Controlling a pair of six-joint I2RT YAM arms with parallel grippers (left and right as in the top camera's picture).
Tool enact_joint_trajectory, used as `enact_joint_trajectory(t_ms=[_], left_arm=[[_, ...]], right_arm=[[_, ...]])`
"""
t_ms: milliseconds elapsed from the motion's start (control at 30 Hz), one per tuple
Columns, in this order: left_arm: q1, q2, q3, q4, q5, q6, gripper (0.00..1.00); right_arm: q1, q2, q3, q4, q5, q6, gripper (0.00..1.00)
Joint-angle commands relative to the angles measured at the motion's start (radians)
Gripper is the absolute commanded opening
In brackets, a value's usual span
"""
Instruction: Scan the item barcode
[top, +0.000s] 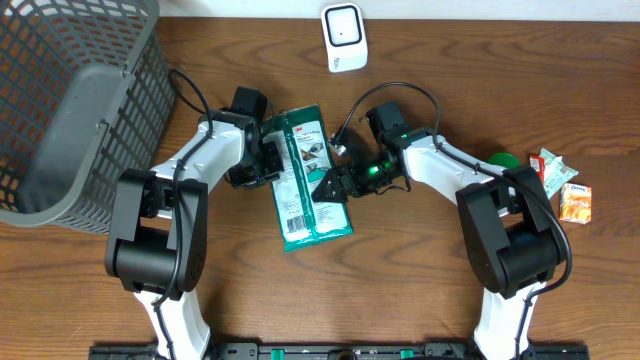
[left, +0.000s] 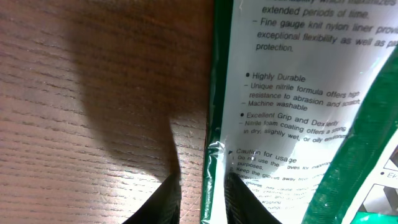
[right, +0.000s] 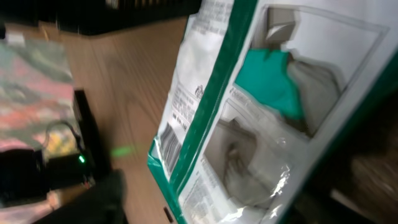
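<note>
Pack (top: 305, 205) mid-table, barcode (right: 169, 143) on its white side. Left gripper (top: 268, 160) part open at pack's left edge. Right gripper (top: 335, 180) at pack's right edge; cannot tell its jaw state. Scanner (top: 343, 37) beyond, basket (top: 80, 110) far left.

We saw a grey mesh basket (top: 60, 60) at the far left corner of the wooden table (top: 380, 290), its near rim over the table top. Well apart from it, at the right side, lay a green round thing (top: 502, 159), partly hidden, a green-and-white packet (top: 551, 168) just beside it, and an orange box (top: 575, 201) close below the packet.
</note>
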Motion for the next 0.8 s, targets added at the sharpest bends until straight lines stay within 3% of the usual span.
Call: enact_joint_trajectory(t_ms=[0, 333, 400, 467, 633, 767], left_arm=[[-0.004, 0.085, -0.033, 0.012, 0.013, 0.009, 0.26], [-0.004, 0.085, -0.033, 0.011, 0.013, 0.009, 0.26], [-0.004, 0.085, -0.033, 0.011, 0.013, 0.009, 0.25], [-0.003, 0.08, -0.032, 0.011, 0.013, 0.01, 0.22], [0.024, 0.008, -0.01, -0.009, 0.013, 0.013, 0.19], [0.073, -0.128, -0.003, -0.023, 0.013, 0.012, 0.19]], right_arm=[[0.02, 0.01, -0.004, 0.026, -0.057, -0.005, 0.62], [0.087, 0.01, -0.01, 0.082, 0.065, 0.041, 0.42], [0.1, 0.01, -0.01, 0.091, 0.085, 0.044, 0.27], [0.101, 0.01, -0.01, 0.105, 0.085, 0.045, 0.01], [0.066, -0.01, 0.014, 0.082, 0.101, 0.055, 0.01], [0.03, -0.103, 0.045, -0.003, 0.251, -0.012, 0.01]])
